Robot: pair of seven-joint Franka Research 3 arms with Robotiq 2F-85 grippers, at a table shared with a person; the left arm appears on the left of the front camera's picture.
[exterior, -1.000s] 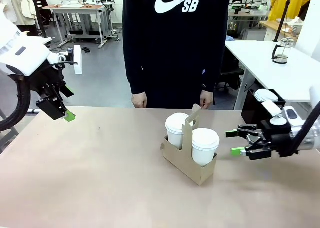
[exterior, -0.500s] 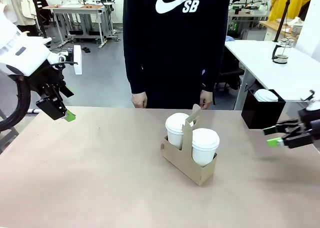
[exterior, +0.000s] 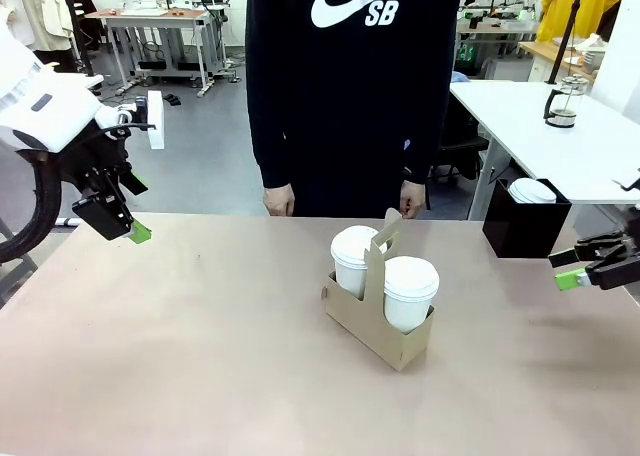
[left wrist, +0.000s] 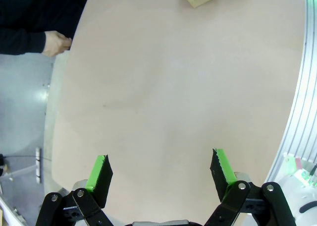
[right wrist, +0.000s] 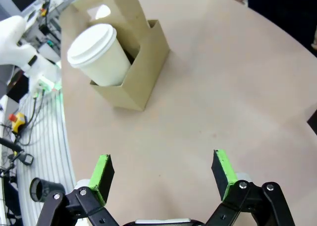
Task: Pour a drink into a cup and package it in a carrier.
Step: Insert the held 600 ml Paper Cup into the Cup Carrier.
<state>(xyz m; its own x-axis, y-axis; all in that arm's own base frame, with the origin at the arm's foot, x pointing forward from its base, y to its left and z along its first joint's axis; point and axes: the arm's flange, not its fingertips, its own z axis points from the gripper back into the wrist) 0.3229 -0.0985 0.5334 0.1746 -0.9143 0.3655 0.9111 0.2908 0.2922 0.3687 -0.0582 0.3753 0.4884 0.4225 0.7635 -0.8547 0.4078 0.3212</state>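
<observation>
Two lidded white cups (exterior: pixel 411 291) are sitting in one cardboard carrier (exterior: pixel 378 321), well ahead of the right gripper's fingers (exterior: pixel 570 280). One black box (exterior: pixel 524 228) is holding a stack of white lids. Two grippers are showing, one person (exterior: pixel 350 86) is standing.
</observation>
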